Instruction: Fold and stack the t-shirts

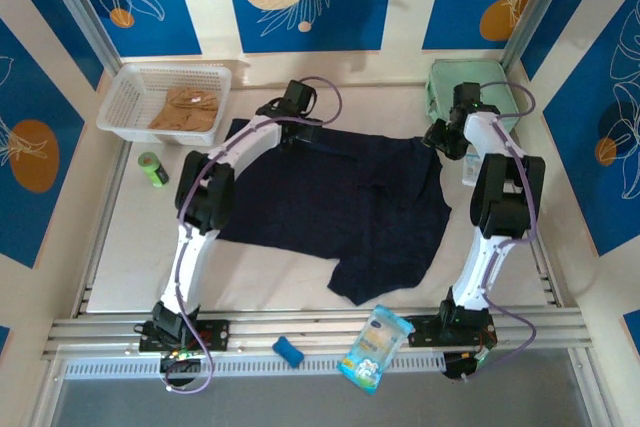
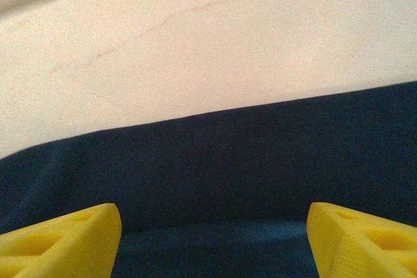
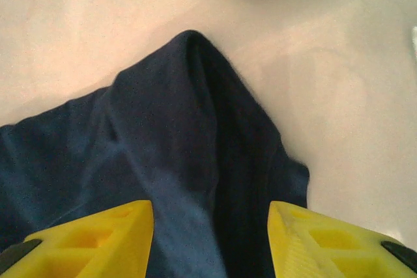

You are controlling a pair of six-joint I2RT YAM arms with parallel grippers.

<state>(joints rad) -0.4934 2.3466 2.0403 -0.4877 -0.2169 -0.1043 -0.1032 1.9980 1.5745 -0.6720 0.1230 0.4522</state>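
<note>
The pale table (image 1: 120, 237) takes up most of the overhead view. The dark navy t-shirt (image 1: 340, 207) lies spread across its centre, rumpled, with one flap reaching toward the lower middle of the frame. At upper left stands a white mesh basket (image 1: 125, 97), and the tan t-shirt (image 1: 187, 109) is bunched inside it. A mint-green case (image 1: 445, 82) sits at upper right, just beyond the navy shirt's corner.

The left gripper (image 2: 214, 226) hangs over the shirt's upper edge. Its yellow fingers (image 2: 71, 236) are spread wide, with flat cloth beneath them and nothing pinched. The right gripper (image 3: 210, 226) is at the shirt's upper right corner, where the cloth rises in a peaked fold. Its fingers (image 3: 313, 239) stand apart on either side of that fold and do not close on it.

Along the bottom rail lie a pale blue packet (image 1: 377, 347) and a small blue block (image 1: 289, 351). A green can (image 1: 152, 168) lies just below the basket.
</note>
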